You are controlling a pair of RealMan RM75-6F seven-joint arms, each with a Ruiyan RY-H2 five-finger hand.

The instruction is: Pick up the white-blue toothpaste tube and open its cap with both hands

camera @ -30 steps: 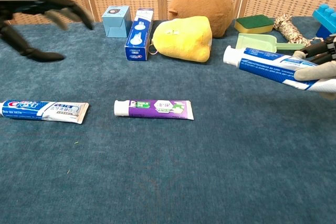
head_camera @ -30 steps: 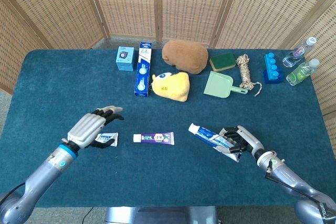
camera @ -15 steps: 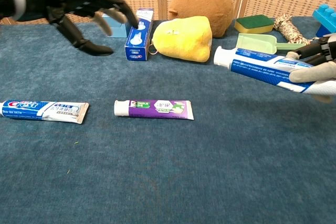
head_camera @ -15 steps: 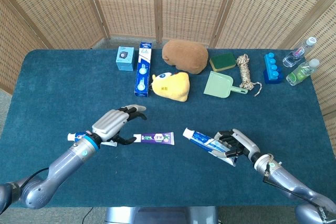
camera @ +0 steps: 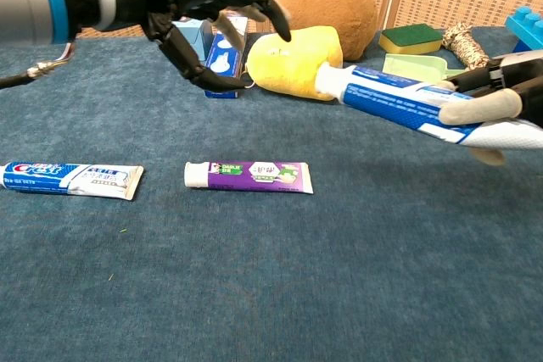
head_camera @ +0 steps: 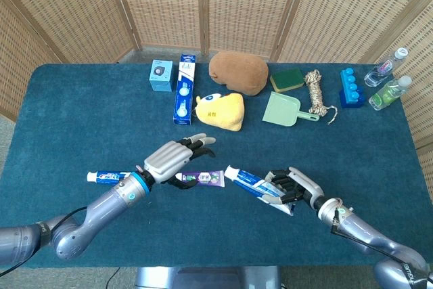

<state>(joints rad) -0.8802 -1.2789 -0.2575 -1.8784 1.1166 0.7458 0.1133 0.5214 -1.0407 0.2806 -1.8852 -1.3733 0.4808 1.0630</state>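
Observation:
My right hand [head_camera: 292, 187] [camera: 496, 106] grips the white-blue toothpaste tube [head_camera: 252, 182] [camera: 399, 103] by its flat end and holds it above the cloth. Its white cap [head_camera: 229, 172] [camera: 329, 80] points left. My left hand [head_camera: 174, 158] [camera: 199, 8] hovers a short way left of the cap with fingers spread and nothing in it. Below that hand a purple toothpaste tube [head_camera: 201, 179] [camera: 249, 175] lies on the table. A third tube, blue and white [head_camera: 107, 177] [camera: 71, 177], lies further left.
On the blue tablecloth [head_camera: 81, 120], along the back, stand a light-blue box [head_camera: 161, 75], a toothpaste carton [head_camera: 184, 89], a yellow plush [head_camera: 220, 111], a brown plush [head_camera: 238, 72], a sponge [head_camera: 287, 78], a green dustpan [head_camera: 285, 109], rope [head_camera: 314, 91], blue blocks [head_camera: 351, 86] and two bottles [head_camera: 388, 91].
My left hand has swung right, from over the leftmost tube to just left of the held tube's cap. The right hand has carried its tube leftwards.

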